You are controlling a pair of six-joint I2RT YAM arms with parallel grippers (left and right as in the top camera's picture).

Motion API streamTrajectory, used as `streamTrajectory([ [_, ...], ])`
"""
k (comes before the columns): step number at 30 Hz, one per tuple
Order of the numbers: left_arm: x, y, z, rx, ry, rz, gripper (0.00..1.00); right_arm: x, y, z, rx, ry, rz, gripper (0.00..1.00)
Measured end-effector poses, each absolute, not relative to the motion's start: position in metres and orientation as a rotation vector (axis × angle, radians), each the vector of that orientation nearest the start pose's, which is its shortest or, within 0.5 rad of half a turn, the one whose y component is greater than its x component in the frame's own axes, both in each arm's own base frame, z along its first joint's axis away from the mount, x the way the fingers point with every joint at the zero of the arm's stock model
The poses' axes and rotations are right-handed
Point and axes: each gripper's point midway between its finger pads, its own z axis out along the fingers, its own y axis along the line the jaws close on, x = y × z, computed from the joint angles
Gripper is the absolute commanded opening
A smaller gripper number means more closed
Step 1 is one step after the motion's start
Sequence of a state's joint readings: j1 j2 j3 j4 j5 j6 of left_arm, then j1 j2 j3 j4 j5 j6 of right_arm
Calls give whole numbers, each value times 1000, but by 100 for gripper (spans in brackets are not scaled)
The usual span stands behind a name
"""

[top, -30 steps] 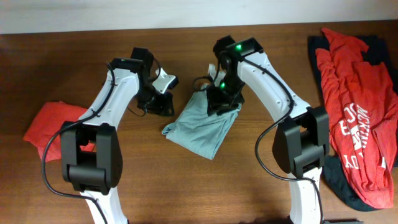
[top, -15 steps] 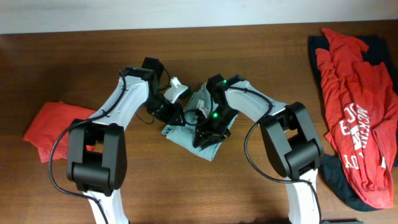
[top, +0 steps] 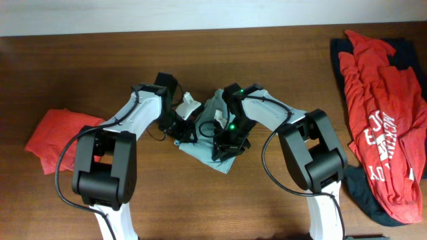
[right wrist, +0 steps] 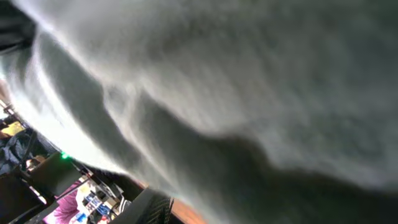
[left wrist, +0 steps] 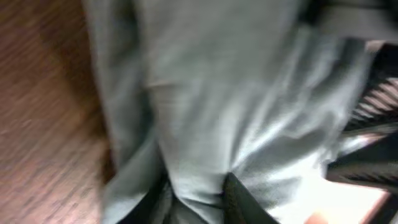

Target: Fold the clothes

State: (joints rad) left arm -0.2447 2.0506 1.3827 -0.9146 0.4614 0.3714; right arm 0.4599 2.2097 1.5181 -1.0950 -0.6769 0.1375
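The pale grey-blue T-shirt point(top: 208, 155) lies bunched in a small fold at the table's middle, between both arms. My left gripper point(top: 189, 131) is at its left edge. In the left wrist view a ridge of the T-shirt point(left wrist: 205, 106) runs between the two dark fingers point(left wrist: 239, 200), not pinched yet. My right gripper point(top: 225, 144) sits low on the shirt's right side. Grey cloth point(right wrist: 249, 87) drapes across nearly all of the right wrist view, and only one finger point(right wrist: 155, 208) shows beneath it.
A plain red garment point(top: 57, 137) lies crumpled at the left. At the far right a red shirt with white lettering point(top: 383, 113) is piled on a dark navy one point(top: 363, 197). Brown wooden table point(top: 220, 200) surrounds them.
The right gripper came from the shirt's far edge toward the near side with cloth in it, folding the shirt smaller. The left gripper moved right and down onto the shirt's left edge.
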Motion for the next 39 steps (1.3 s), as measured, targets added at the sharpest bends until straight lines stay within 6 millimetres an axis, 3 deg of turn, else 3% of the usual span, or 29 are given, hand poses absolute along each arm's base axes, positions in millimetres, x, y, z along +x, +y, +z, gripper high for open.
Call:
streamTrajectory([
  [3, 339, -159, 4, 868, 2926, -668, 29, 275, 254, 11, -410, 3362, 997, 36],
  [12, 339, -154, 3, 723, 2995, -579, 24, 277, 233, 6, -373, 3416, 749, 35],
  [14, 338, -152, 3, 696, 3013, -563, 17, 278, 227, 5, -370, 3423, 680, 35],
  [17, 329, -148, 4, 667, 3067, -549, 15, 282, 212, 3, -355, 3435, 559, 35],
  [20, 326, -139, 8, 662, 3080, -486, 16, 294, 183, 0, -276, 3441, 449, 35],
  [21, 327, -134, 11, 658, 3075, -455, 31, 299, 174, 0, -247, 3437, 429, 35],
  [22, 328, -132, 15, 655, 3063, -432, 58, 305, 160, 0, -198, 3433, 397, 35],
  [24, 337, -129, 33, 648, 2993, -387, 68, 314, 140, 1, -136, 3423, 350, 35],
  [25, 344, -130, 42, 647, 2948, -377, 81, 318, 133, 1, -116, 3419, 332, 35],
  [26, 350, -130, 56, 641, 2894, -364, 86, 322, 121, 1, -86, 3413, 304, 35],
  [30, 373, -134, 75, 625, 2768, -342, 92, 330, 96, 10, -27, 3390, 255, 35],
  [34, 406, -143, 86, 624, 2618, -337, 92, 332, 91, 23, -20, 3370, 243, 35],
  [39, 429, -161, 73, 670, 2523, -436, 92, 330, 90, 24, -19, 3379, 242, 35],
])
